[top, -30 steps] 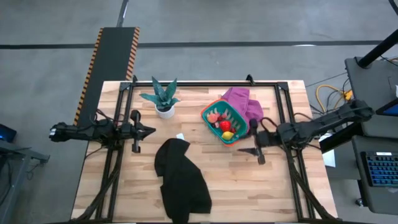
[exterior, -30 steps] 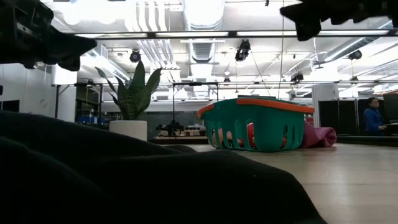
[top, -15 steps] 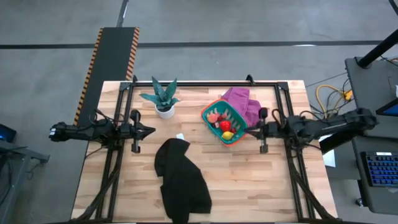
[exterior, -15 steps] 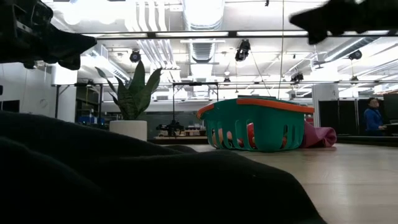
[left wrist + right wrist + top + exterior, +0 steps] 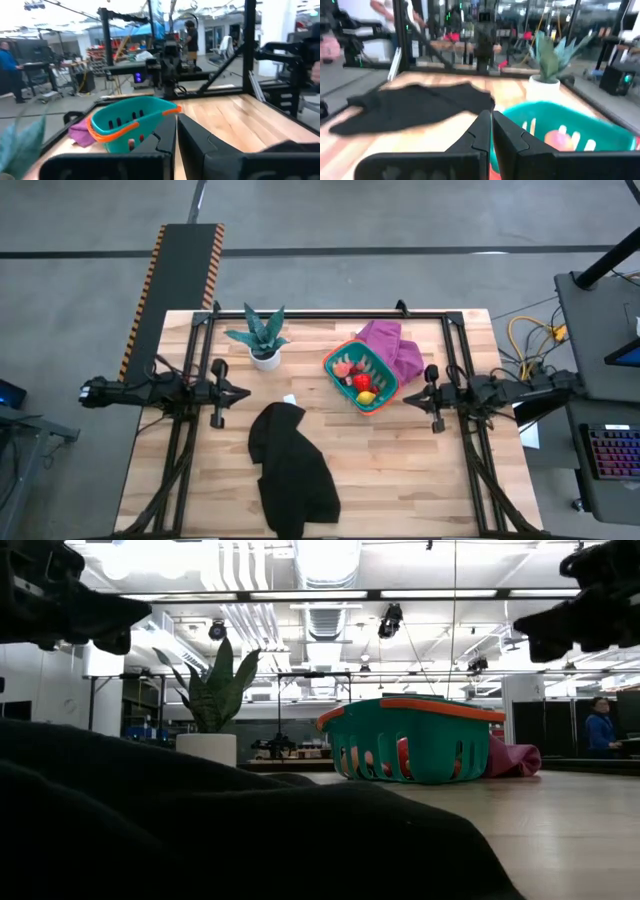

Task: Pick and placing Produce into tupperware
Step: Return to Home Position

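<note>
The produce (image 5: 360,381) lies inside the teal container (image 5: 328,362). The right gripper (image 5: 408,396), near the container's right, and the left gripper (image 5: 236,391), well left of it, are both closed and empty, apparently parked because loading looks complete.

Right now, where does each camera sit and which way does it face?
High view: above the table, facing straight down; both arms, left claw, right claw show.
Low view: table-top height, level over black cloth toward teal container; arms in upper corners.
Left wrist view: on left arm, facing the container past its shut fingers.
Right wrist view: on right arm, facing container and plant past shut fingers.
All four share the container.
</note>
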You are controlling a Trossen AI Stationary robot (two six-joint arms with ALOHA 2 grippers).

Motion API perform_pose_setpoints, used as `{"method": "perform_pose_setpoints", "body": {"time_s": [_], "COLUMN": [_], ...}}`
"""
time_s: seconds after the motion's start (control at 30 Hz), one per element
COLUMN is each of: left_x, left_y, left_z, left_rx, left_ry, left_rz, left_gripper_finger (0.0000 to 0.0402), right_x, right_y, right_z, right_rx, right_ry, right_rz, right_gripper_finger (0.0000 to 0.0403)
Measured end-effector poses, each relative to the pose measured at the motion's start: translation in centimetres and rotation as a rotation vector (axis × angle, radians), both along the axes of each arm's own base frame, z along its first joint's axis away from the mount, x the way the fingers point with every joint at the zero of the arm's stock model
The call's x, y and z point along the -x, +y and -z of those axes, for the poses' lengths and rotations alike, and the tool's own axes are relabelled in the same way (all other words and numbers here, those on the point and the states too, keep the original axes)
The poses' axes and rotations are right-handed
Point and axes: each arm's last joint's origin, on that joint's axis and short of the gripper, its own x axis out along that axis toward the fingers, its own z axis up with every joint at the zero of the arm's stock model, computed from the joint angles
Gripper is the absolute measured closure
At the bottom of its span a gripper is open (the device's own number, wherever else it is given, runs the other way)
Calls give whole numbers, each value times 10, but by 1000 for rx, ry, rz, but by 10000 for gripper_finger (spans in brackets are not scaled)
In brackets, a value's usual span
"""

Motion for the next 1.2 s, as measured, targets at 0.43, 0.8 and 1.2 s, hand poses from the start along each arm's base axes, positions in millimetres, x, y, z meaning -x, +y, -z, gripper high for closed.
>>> {"method": "perform_pose_setpoints", "body": {"time_s": [0.43, 0.8, 1.2], "left_x": [0, 1, -1], "left_y": [-2, 0, -1], "left_z": [6, -1, 1], "left_rx": [28, 26, 23], "left_ry": [48, 3, 23], "left_rz": [59, 19, 20], "left_gripper_finger": [398, 398, 398], "right_x": [2, 0, 0], "right_y": [-1, 0, -1], "right_z": [-3, -1, -1], "right_rx": [44, 80, -4], "right_ry": [-12, 14, 17], "right_rz": [6, 6, 17], "right_gripper_finger": [394, 394, 394]}}
